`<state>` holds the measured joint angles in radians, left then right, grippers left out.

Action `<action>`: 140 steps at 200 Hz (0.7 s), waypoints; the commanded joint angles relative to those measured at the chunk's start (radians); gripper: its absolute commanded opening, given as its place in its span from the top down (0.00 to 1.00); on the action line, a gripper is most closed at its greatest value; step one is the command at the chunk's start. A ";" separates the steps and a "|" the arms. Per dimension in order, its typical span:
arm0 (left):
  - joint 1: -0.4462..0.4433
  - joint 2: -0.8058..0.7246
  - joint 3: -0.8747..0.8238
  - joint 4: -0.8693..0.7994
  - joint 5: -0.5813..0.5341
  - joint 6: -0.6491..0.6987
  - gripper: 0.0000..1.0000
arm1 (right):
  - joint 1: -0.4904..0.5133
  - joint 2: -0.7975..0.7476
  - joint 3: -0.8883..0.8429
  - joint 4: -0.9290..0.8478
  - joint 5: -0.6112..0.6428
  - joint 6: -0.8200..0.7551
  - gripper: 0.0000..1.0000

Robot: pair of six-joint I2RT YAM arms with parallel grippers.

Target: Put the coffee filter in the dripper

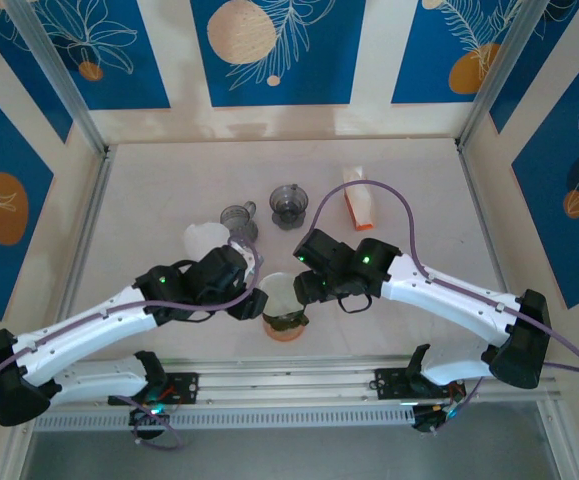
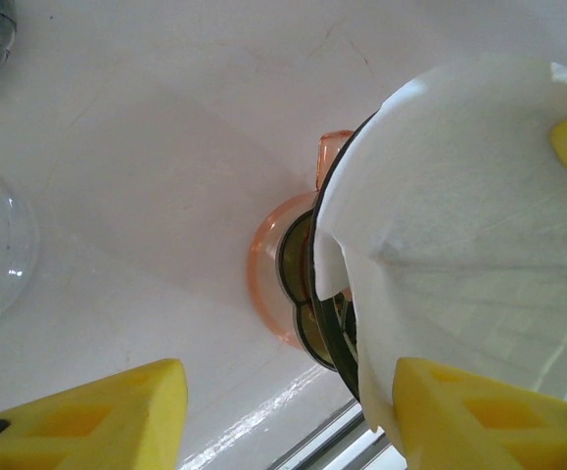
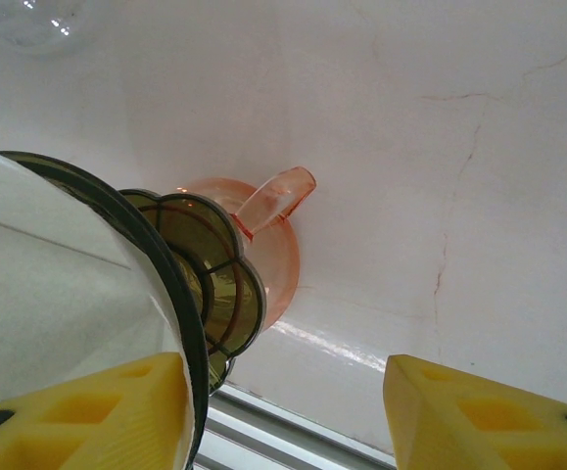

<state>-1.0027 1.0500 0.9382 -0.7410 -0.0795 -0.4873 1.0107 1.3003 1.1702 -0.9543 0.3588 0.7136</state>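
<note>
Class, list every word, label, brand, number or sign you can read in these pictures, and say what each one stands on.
No text can be read in any view.
On the white and orange packet at the back of the table, any print is too small to read.
On the coffee filter, the dripper and the blue wall panels, no words or numbers show.

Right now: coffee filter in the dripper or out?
In. The coffee filter lies spread open inside the dripper rim, one edge lapping over it. Fully seated: cannot tell.
</note>
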 commanded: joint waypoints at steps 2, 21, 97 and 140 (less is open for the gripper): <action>-0.004 -0.004 -0.010 -0.007 0.003 0.001 0.42 | 0.005 -0.006 0.022 -0.014 0.001 0.008 0.42; -0.005 0.001 -0.010 0.002 0.009 0.000 0.42 | 0.008 -0.025 0.043 -0.019 0.011 0.003 0.41; -0.005 0.010 -0.016 0.024 0.018 0.000 0.41 | 0.031 -0.061 0.025 -0.011 -0.001 0.011 0.50; -0.005 0.013 -0.016 0.028 0.018 0.000 0.41 | 0.033 -0.037 0.013 -0.021 0.005 0.021 0.55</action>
<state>-1.0027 1.0569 0.9333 -0.7204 -0.0788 -0.4877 1.0370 1.2491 1.1873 -0.9577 0.3626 0.7170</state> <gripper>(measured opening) 0.587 0.458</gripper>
